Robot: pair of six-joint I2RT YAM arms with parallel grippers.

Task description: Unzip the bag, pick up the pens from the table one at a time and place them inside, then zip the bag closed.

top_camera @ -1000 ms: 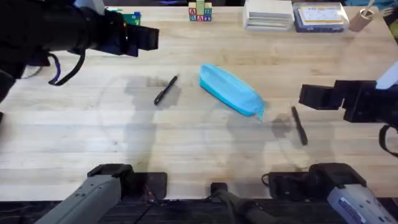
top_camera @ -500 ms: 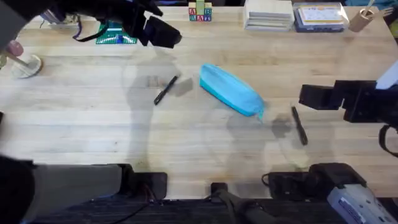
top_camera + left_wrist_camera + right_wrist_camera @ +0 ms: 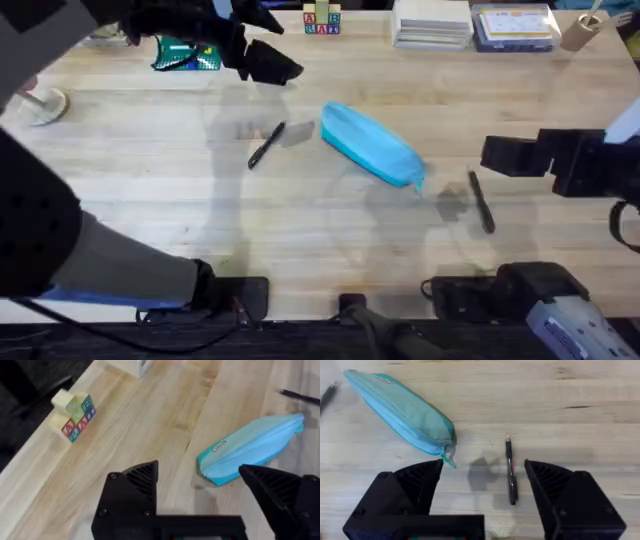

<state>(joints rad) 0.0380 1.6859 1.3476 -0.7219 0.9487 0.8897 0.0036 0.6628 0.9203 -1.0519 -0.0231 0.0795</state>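
Note:
The light blue bag [image 3: 370, 143] lies slantwise in the middle of the table [image 3: 320, 230], its zipper closed and its pull tab [image 3: 448, 455] at the near right end. One black pen [image 3: 267, 145] lies left of the bag, another pen [image 3: 482, 202] to its right. My left gripper [image 3: 272, 55] hovers open above the far left part of the table, back-left of the bag [image 3: 250, 447]. My right gripper [image 3: 495, 153] hangs open at the right, with the right pen [image 3: 511, 470] and the bag [image 3: 400, 410] in front of it. Both grippers hold nothing.
Alphabet blocks [image 3: 322, 20], a green item [image 3: 185, 55], a stack of white boxes [image 3: 430, 22], a blue-lidded box [image 3: 515, 25] and a cup [image 3: 580, 30] line the far edge. A white object [image 3: 40, 105] stands at the far left. Bare wood lies in front of the bag.
My left arm has swung away from the left edge, moving its gripper right toward the bag's far end. The right arm, bag and pens have not moved.

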